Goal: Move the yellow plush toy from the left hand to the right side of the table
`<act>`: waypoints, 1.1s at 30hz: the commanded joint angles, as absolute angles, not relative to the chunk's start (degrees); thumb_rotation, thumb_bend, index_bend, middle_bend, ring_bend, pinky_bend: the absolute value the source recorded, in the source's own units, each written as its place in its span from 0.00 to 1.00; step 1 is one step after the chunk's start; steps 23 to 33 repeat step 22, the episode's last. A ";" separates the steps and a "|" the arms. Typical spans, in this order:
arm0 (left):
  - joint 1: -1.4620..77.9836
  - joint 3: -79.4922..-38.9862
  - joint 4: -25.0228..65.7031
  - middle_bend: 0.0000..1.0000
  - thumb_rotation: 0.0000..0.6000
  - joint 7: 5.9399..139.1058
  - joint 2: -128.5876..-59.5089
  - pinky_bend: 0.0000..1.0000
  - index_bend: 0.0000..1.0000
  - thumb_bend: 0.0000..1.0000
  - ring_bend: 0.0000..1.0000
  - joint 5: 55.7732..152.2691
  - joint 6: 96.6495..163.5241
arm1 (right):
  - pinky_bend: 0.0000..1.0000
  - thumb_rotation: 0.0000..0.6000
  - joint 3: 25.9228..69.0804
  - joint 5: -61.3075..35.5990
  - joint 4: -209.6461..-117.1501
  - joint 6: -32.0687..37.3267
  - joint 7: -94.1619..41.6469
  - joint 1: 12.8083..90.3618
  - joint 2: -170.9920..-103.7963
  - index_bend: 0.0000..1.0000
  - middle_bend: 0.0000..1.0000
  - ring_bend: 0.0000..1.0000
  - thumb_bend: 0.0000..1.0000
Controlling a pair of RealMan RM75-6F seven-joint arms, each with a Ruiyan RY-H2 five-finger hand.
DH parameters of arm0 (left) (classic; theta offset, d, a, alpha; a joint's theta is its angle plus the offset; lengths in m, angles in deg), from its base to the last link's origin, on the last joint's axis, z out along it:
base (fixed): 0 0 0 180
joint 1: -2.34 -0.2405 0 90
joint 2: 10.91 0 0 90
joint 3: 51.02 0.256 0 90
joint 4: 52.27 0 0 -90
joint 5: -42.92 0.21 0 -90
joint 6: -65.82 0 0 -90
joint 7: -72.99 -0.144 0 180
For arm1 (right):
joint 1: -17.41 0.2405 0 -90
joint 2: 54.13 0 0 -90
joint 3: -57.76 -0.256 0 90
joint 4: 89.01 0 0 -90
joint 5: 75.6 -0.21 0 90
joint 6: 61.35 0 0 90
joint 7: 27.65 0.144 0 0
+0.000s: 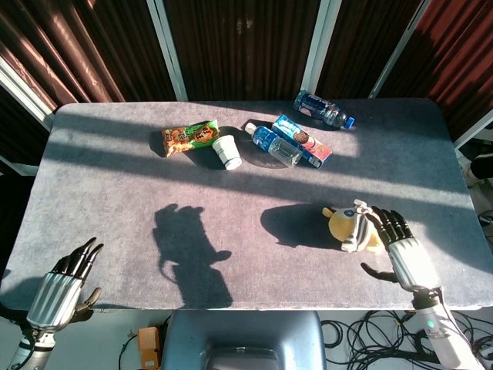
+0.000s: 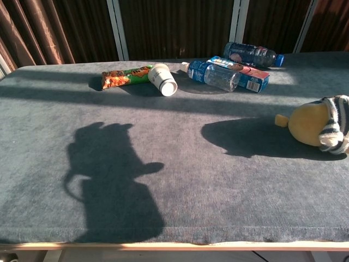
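On the grey table (image 1: 115, 185), the yellow plush toy (image 1: 348, 227) lies on its side at the right, with the right hand (image 1: 402, 250) just beside it, fingers spread and holding nothing, fingertips near or touching its striped end. The left hand (image 1: 60, 286) hangs off the near left corner, fingers loosely apart and empty. Packaging at the far side, on the snack packet (image 1: 189, 136), blue box (image 1: 302, 141) and two bottles (image 1: 274, 146) (image 1: 323, 109), is too small to read.
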State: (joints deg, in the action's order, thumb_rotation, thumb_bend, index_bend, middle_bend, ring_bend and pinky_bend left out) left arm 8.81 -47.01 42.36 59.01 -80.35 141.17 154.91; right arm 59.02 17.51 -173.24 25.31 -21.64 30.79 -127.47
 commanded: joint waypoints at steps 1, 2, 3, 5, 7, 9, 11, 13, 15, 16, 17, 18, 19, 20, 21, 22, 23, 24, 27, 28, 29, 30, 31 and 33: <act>7.80 -47.00 42.16 0.03 1.00 58.44 -80.50 0.32 0.07 0.28 0.15 141.65 156.33 | 0.00 1.00 60.79 20.58 -177.02 32.69 -32.17 24.51 -126.08 0.00 0.00 0.00 0.09; 7.63 -47.02 42.26 0.03 1.00 58.42 -80.49 0.32 0.07 0.28 0.15 141.63 156.54 | 0.00 1.00 60.77 20.60 -176.67 33.48 -33.21 23.89 -126.37 0.00 0.00 0.00 0.09; 7.30 -47.08 42.55 0.03 1.00 58.33 -80.48 0.32 0.07 0.28 0.15 141.55 156.96 | 0.00 1.00 60.93 20.74 -175.73 34.66 -34.52 22.83 -126.86 0.00 0.00 0.00 0.09; 6.89 -47.18 42.74 0.03 1.00 57.78 -80.50 0.32 0.07 0.28 0.15 141.64 157.51 | 0.00 1.00 61.70 20.50 -175.20 34.67 -34.40 21.77 -126.58 0.00 0.00 0.00 0.09; 6.49 -47.29 42.56 0.03 1.00 57.12 -80.69 0.32 0.07 0.28 0.15 142.10 158.22 | 0.00 1.00 62.51 21.04 -176.25 34.00 -32.29 21.59 -125.02 0.00 0.00 0.00 0.09; 6.13 -47.43 42.19 0.03 1.00 56.54 -80.95 0.32 0.06 0.28 0.15 142.40 158.80 | 0.00 1.00 62.23 21.53 -176.71 33.61 -32.55 21.87 -124.11 0.00 0.00 0.00 0.09; 5.76 -47.76 41.95 0.03 1.00 55.56 -81.25 0.31 0.06 0.28 0.14 142.12 159.14 | 0.00 1.00 61.85 20.50 -177.20 32.11 -34.66 22.01 -123.58 0.00 0.00 0.00 0.09; 5.40 -48.24 42.14 0.03 1.00 54.20 -81.56 0.31 0.06 0.28 0.14 141.16 159.14 | 0.00 1.00 61.66 18.84 -177.81 30.06 -36.41 22.14 -122.99 0.00 0.00 0.00 0.09; 5.10 -48.70 42.95 0.03 1.00 52.30 -81.75 0.31 0.06 0.28 0.13 139.60 158.52 | 0.00 1.00 61.35 16.81 -179.17 28.07 -37.78 22.18 -122.20 0.00 0.00 0.00 0.09; 5.15 -48.86 43.25 0.02 1.00 51.76 -81.78 0.31 0.06 0.28 0.13 139.25 158.19 | 0.00 1.00 61.24 16.69 -179.58 27.75 -37.96 22.26 -121.88 0.00 0.00 0.00 0.09; 5.25 -48.93 43.40 0.02 1.00 51.55 -81.76 0.31 0.06 0.28 0.13 139.16 157.90 | 0.00 1.00 61.12 16.59 -179.91 27.68 -37.79 22.22 -121.68 0.00 0.00 0.00 0.09; 5.37 -48.91 43.52 0.02 1.00 51.66 -81.67 0.31 0.06 0.28 0.13 139.19 157.54 | 0.00 1.00 60.84 16.55 -180.22 28.01 -37.52 22.05 -121.61 0.00 0.00 0.00 0.09; 5.41 -48.84 43.64 0.02 1.00 51.85 -81.56 0.31 0.06 0.28 0.13 139.20 157.31 | 0.00 1.00 60.62 16.70 -180.22 28.49 -37.37 21.88 -121.72 0.00 0.00 0.00 0.09; 5.44 -48.75 43.79 0.02 1.00 52.01 -81.40 0.31 0.06 0.28 0.13 139.21 157.04 | 0.00 1.00 60.39 17.02 -179.96 29.16 -37.19 21.62 -122.00 0.00 0.00 0.00 0.09; 5.48 -48.71 43.84 0.02 1.00 52.05 -81.29 0.31 0.06 0.28 0.13 139.23 156.85 | 0.00 1.00 60.33 17.28 -179.71 29.54 -37.04 21.43 -122.21 0.00 0.00 0.00 0.09; 5.51 -48.70 43.90 0.02 1.00 52.04 -81.20 0.31 0.06 0.28 0.13 139.21 156.67 | 0.00 1.00 60.36 17.54 -179.50 29.76 -36.89 21.28 -122.34 0.00 0.00 0.00 0.09; 5.51 -48.70 43.90 0.02 1.00 52.04 -81.20 0.31 0.06 0.28 0.13 139.21 156.67 | 0.00 1.00 60.36 17.54 -179.50 29.76 -36.89 21.28 -122.34 0.00 0.00 0.00 0.09; 5.51 -48.70 43.90 0.02 1.00 52.04 -81.20 0.31 0.06 0.28 0.13 139.21 156.67 | 0.00 1.00 60.36 17.54 -179.50 29.76 -36.89 21.28 -122.34 0.00 0.00 0.00 0.09; 5.51 -48.70 43.90 0.02 1.00 52.04 -81.20 0.31 0.06 0.28 0.13 139.21 156.67 | 0.00 1.00 60.36 17.54 -179.50 29.76 -36.89 21.28 -122.34 0.00 0.00 0.00 0.09; 5.51 -48.70 43.90 0.02 1.00 52.04 -81.20 0.31 0.06 0.28 0.13 139.21 156.67 | 0.00 1.00 60.36 17.54 -179.50 29.76 -36.89 21.28 -122.34 0.00 0.00 0.00 0.09; 5.51 -48.70 43.90 0.02 1.00 52.04 -81.20 0.31 0.06 0.28 0.13 139.21 156.67 | 0.00 1.00 60.36 17.54 -179.50 29.76 -36.89 21.28 -122.34 0.00 0.00 0.00 0.09; 5.51 -48.70 43.90 0.02 1.00 52.04 -81.20 0.31 0.06 0.28 0.13 139.21 156.67 | 0.00 1.00 60.36 17.54 -179.50 29.76 -36.89 21.28 -122.34 0.00 0.00 0.00 0.09; 5.51 -48.70 43.90 0.02 1.00 52.04 -81.20 0.31 0.06 0.28 0.13 139.21 156.67 | 0.00 1.00 60.36 17.54 -179.50 29.76 -36.89 21.28 -122.34 0.00 0.00 0.00 0.09; 5.51 -48.70 43.90 0.02 1.00 52.04 -81.20 0.31 0.06 0.28 0.13 139.21 156.67 | 0.00 1.00 60.36 17.54 -179.50 29.76 -36.89 21.28 -122.34 0.00 0.00 0.00 0.09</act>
